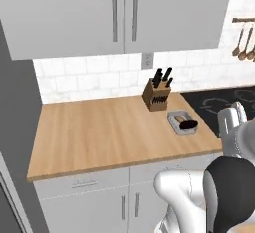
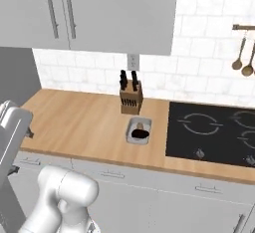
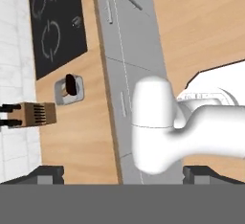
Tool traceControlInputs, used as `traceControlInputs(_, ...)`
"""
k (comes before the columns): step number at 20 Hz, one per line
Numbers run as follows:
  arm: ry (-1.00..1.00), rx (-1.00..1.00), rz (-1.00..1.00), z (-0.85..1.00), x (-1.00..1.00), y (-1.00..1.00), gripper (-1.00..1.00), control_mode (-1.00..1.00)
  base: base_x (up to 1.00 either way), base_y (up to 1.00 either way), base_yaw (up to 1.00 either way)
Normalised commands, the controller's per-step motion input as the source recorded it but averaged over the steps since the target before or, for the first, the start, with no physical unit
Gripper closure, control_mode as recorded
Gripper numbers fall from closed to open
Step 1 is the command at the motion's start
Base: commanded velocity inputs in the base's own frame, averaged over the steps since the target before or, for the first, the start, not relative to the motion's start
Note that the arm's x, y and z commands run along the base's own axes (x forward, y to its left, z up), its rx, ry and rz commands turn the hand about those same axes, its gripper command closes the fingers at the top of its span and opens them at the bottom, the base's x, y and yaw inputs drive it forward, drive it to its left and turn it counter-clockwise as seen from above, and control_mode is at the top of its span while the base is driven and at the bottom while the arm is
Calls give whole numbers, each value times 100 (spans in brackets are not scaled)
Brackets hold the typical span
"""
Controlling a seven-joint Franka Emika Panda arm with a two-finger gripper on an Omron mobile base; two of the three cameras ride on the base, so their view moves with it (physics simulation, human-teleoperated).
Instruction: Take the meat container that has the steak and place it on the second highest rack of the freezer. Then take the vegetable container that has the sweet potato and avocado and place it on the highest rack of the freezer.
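The vegetable container (image 1: 179, 112) is a shallow light-grey tray on the wooden counter, just in front of the knife block and left of the cooktop. In it lie the dark avocado (image 1: 189, 125) and the small orange sweet potato (image 1: 178, 119). The right base view shows the same container (image 2: 130, 128) with the avocado (image 2: 139, 134) and sweet potato (image 2: 141, 126). In the hand view the container (image 3: 60, 96) is small and far off at the left. My gripper (image 3: 122, 174) is open, empty, and held high in front of the counter. The meat container, steak and freezer racks are out of view.
A wooden knife block (image 1: 156, 96) stands near the tiled wall. A black cooktop (image 2: 214, 132) fills the counter's right part. Wall cabinets (image 1: 119, 13) hang above. Utensils (image 2: 243, 58) hang at the right. A tall dark grey panel (image 1: 15, 117) bounds the counter's left end.
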Motion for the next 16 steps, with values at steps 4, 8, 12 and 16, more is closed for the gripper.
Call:
traceControlInputs(4,0,0,0,0,0,0,-100,100,53,-5,40)
traceControlInputs(8,0,0,0,0,0,0,-100,100,94,-19,1)
traceControlInputs(12,0,0,0,0,0,0,-100,100,79,-2,-4)
traceControlInputs(16,0,0,0,0,0,0,-100,100,4,-18,-2)
